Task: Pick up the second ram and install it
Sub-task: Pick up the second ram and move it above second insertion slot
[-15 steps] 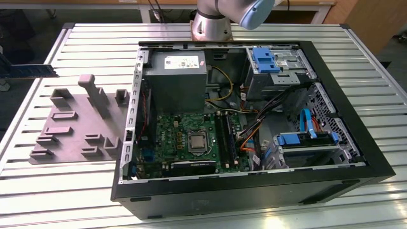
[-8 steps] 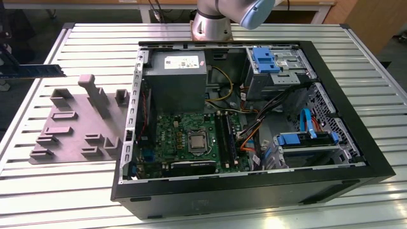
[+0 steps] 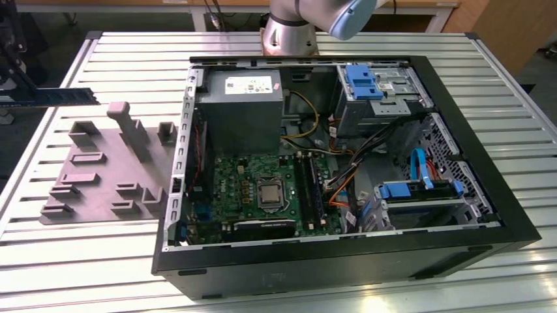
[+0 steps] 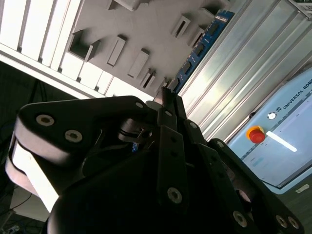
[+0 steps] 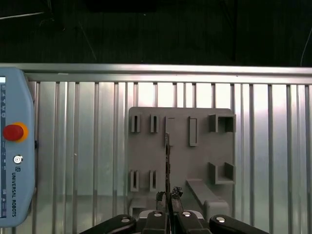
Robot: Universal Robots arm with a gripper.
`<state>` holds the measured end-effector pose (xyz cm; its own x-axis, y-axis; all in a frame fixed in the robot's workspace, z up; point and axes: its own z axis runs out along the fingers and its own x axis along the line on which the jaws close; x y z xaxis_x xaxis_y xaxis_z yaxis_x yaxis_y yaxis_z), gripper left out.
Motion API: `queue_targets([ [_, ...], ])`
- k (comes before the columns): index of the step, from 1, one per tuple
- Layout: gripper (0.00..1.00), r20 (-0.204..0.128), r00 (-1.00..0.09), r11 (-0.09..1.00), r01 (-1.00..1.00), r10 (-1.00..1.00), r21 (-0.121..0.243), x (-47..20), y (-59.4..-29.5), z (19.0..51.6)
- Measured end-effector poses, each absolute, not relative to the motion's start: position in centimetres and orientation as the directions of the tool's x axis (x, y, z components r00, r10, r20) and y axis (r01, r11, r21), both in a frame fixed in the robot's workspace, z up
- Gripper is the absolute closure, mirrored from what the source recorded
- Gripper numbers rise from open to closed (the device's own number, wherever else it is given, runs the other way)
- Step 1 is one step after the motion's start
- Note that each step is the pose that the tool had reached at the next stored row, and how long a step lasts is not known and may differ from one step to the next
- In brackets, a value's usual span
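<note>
Currently the second ram (image 3: pixel 70 98) is held in the air at the exterior view's left. It is lengthwise level, clear of the grey tray (image 3: pixel 96 186) and well apart from the open computer case (image 3: pixel 348 264). The gripper (image 5: pixel 167 196) is closed narrow on the middle part of the stick, with its length projecting free on both sides of the fingertips.

The first wrist view shows the stick edge-on as a thin dark line, with the tray's raised blocks and slots behind it. The second wrist view shows its flat side instead: blue-green board with a row of small black chips (image 4: pixel 200 48), emerging past the dark gripper body. Both wrist views also show a pale blue control pendant (image 5: pixel 14 161) with a red button (image 5: pixel 13 132), lying flat on the table beside the tray.

The exterior view shows the case lying on its side with the panel off. Inside are a green motherboard (image 3: pixel 252 186), long black memory slots (image 3: pixel 309 189) beside the processor socket, a grey power supply box (image 3: pixel 239 107) and blue drive brackets (image 3: pixel 361 81). The arm's base (image 3: pixel 291 29) stands at the far side of the case.

All items rest on a table (image 3: pixel 87 267) of ribbed metal slats. Beyond its edge the surroundings are dark in the first wrist view, and wooden furniture shows at the far side in the exterior view.
</note>
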<state>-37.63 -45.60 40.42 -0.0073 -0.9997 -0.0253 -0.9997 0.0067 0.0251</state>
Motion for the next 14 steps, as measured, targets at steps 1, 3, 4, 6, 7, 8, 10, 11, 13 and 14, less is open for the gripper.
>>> queue_targets([
  [1, 0.86, -0.025, -0.007, 0.007, -1.0, -1.0, 0.025, -37.5, -45.6, 40.4],
  [3, 0.86, -0.025, -0.007, 0.007, -1.0, -1.0, 0.025, -37.3, -45.6, 40.4],
  [4, 0.86, -0.025, -0.007, 0.007, -1.0, -1.0, 0.025, -37.2, -45.6, 40.4],
  [6, 0.86, -0.025, -0.007, 0.007, -1.0, -1.0, 0.025, -37.0, -45.6, 40.4],
  [7, 0.86, -0.025, -0.007, 0.007, -1.0, -1.0, 0.025, -36.9, -45.6, 40.4],
  [8, 0.86, -0.025, -0.007, 0.007, -1.0, -1.0, 0.025, -36.7, -45.6, 40.4],
  [10, 0.86, -0.025, -0.007, 0.007, -1.0, -1.0, 0.025, -36.5, -45.6, 40.4],
  [11, 0.86, -0.025, -0.007, 0.007, -1.0, -1.0, 0.025, -36.4, -45.6, 40.4],
  [13, 0.86, -0.025, -0.007, 0.007, -1.0, -1.0, 0.025, -36.2, -45.6, 40.4],
  [14, 0.86, -0.025, -0.007, 0.007, -1.0, -1.0, 0.025, -36.1, -45.6, 40.4],
])
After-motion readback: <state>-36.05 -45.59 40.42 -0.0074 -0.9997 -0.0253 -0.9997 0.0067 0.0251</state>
